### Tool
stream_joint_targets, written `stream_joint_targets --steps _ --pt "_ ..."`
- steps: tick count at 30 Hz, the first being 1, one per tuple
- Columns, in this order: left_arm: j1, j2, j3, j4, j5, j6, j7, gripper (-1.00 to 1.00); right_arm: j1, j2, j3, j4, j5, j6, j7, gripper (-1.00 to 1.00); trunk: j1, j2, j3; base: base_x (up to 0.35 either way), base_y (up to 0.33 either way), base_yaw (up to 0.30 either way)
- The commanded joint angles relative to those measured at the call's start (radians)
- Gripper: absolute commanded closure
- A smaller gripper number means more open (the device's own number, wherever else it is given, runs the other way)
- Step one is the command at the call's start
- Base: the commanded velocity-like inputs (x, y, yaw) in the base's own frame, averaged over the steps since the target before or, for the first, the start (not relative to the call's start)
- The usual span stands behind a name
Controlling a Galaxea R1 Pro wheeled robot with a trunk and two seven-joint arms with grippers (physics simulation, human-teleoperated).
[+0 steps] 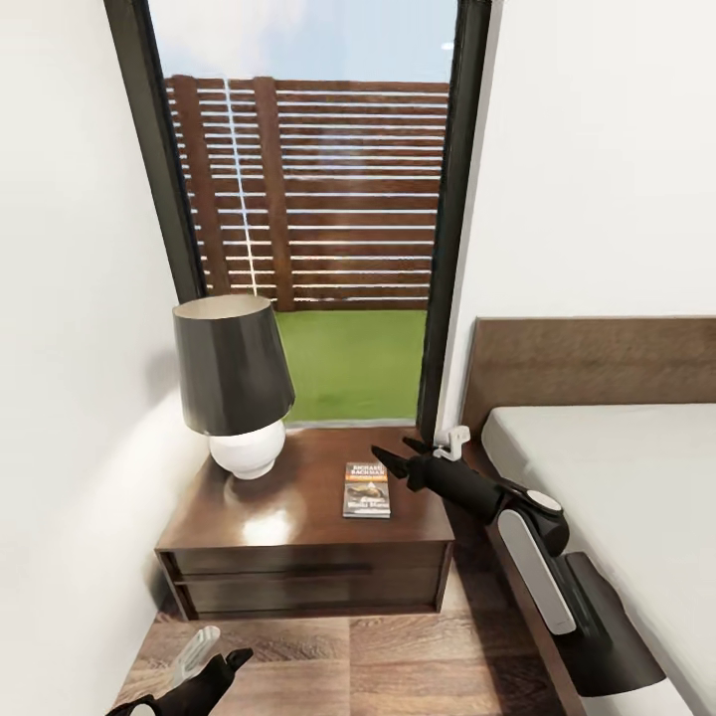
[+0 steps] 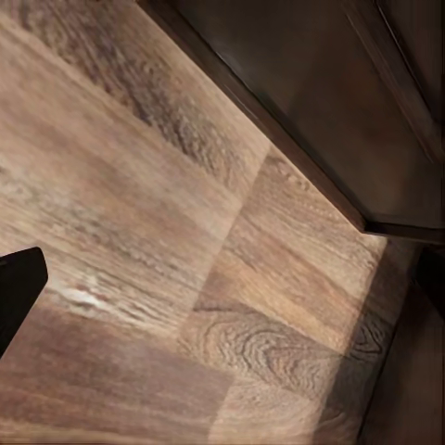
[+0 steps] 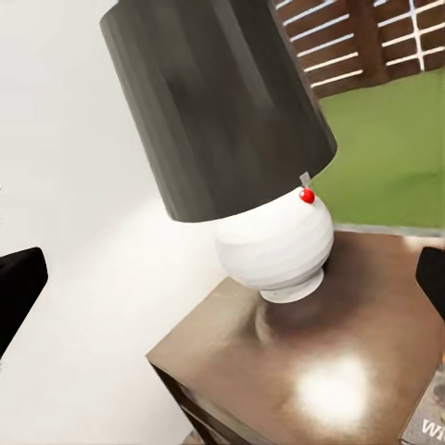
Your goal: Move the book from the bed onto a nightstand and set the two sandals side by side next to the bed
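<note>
Book (image 1: 367,489) lies flat on the nightstand (image 1: 298,517), toward its bed-side half, cover up w/ white lettering at the top and an orange band under it. My right gripper (image 1: 395,459) hangs just beside the book's upper right corner, fingers spread apart and holding nothing; arm reaches in from the bed side, over the gap btwn nightstand and bed (image 1: 617,467). Lamp (image 1: 237,388) w/ dark shade and round white base stands on the far-left part of the nightstand top, well apart from the book. In the right wrist view the lamp (image 3: 232,139) is close ahead, a small red dot on its white base, glossy nightstand top (image 3: 315,371) under it, and a sliver of the book (image 3: 428,422) at the frame corner. My left gripper (image 1: 224,664) is low, over the wood floor (image 1: 398,666) in front of the nightstand; it's open — two dark fingertips show wide apart at the side edges of the left wrist view, plus floor planks and the nightstand's dark lower edge (image 2: 306,120). Behind the nightstand, tall window (image 1: 318,199) w/ grass and slatted fence. Bed's mattress is bare, brown headboard (image 1: 597,363) against the wall.
</note>
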Motion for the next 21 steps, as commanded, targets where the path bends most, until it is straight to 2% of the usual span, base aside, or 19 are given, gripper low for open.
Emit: stream_joint_targets --steps 1,10,21 --pt "0.000 0.000 0.003 0.001 0.003 0.007 -0.002 -1.00 0.000 -0.001 0.000 -0.002 -0.007 0.011 -0.001 -1.00 -0.004 0.007 0.002 0.000 0.000 0.000" --pt "0.000 0.000 0.004 0.008 0.003 0.005 -0.002 -1.00 0.001 -0.001 -0.001 -0.005 -0.006 0.051 0.001 -1.00 -0.039 0.070 0.030 0.000 0.000 0.000" --pt "0.000 -0.001 0.005 0.009 0.003 0.005 -0.002 -1.00 0.002 -0.002 0.000 -0.003 0.005 0.056 0.004 -1.00 -0.081 0.147 0.065 0.000 0.000 0.000"
